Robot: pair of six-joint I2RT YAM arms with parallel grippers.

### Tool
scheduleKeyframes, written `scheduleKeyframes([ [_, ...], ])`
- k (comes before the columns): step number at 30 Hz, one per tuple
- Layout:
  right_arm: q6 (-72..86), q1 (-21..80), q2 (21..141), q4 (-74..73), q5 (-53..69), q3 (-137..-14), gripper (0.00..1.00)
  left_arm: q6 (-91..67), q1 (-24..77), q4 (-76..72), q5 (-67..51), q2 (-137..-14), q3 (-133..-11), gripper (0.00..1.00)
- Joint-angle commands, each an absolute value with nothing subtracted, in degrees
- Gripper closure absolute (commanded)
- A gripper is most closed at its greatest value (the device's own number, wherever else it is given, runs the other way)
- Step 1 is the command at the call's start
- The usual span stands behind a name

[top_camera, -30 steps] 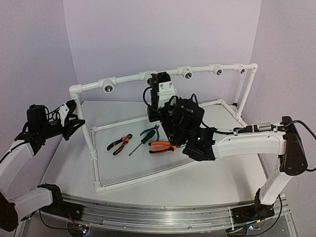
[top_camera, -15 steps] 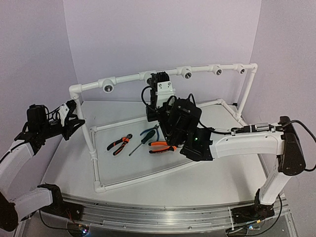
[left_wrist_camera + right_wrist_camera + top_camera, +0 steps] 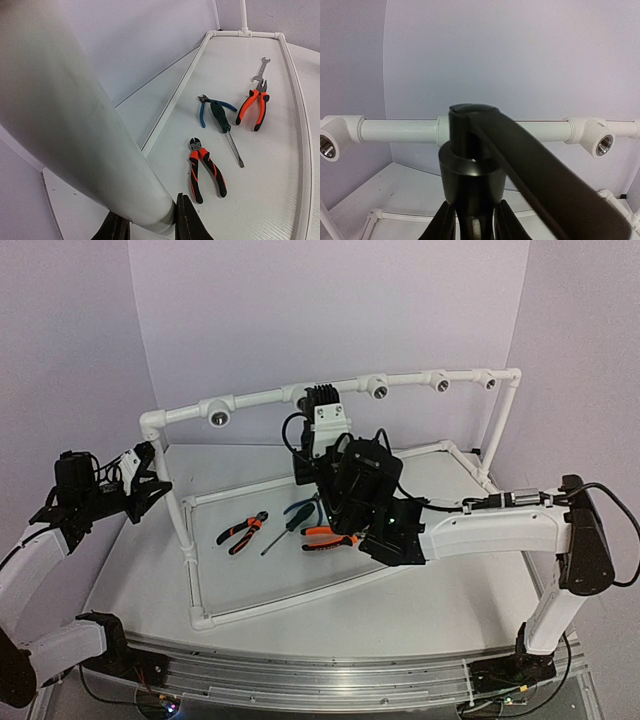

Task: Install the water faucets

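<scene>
black tap (image 3: pixel 470 175) gripped between right jaws, apparently against white pipe (image 3: pixel 400 131), left jaws clasping post (image 3: pixel 75 125)

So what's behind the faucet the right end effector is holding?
The white pipe runs across behind the faucet, with a socket showing on each side. Any socket directly behind the faucet is covered.

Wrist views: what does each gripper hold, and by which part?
Right gripper holds the black faucet by the narrow end below its wide body, with the lever handle free. Left gripper clamps the white frame post.
</scene>
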State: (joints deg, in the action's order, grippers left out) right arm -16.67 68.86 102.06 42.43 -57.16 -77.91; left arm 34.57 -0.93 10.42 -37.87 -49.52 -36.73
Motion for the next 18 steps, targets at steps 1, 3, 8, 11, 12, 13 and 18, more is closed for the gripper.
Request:
scheduleKeyframes([
  [1,-16.6,69.1,102.0,45.3,-59.7,-79.6,0.63,44.1,2.2,23.5,-38.6,-53.5,-32.0,1.00],
  [3,-17.1,69.5,101.3,45.2,-59.4,-78.9,0.54,44.1,2.2,22.4,-37.8,-53.8,-32.0,1.00],
  [8,-18.7,71.0,99.2,44.6,-58.3,-76.7,0.38,44.0,2.2,19.1,-34.7,-55.2,-32.7,1.00],
  [11,-18.4,72.0,97.1,43.3,-57.0,-74.5,0.31,44.9,2.2,17.8,-33.6,-56.3,-33.4,1.00],
  [12,-17.8,72.3,96.0,42.6,-56.7,-73.6,0.29,45.1,2.2,17.3,-33.1,-56.8,-33.7,1.00],
  [13,-17.0,72.5,94.9,41.5,-56.3,-72.6,0.26,45.4,2.2,16.9,-32.6,-57.4,-34.1,1.00],
  [18,-12.1,72.6,89.1,34.5,-53.0,-67.1,0.17,47.2,1.7,15.5,-30.7,-60.5,-35.9,1.00],
])
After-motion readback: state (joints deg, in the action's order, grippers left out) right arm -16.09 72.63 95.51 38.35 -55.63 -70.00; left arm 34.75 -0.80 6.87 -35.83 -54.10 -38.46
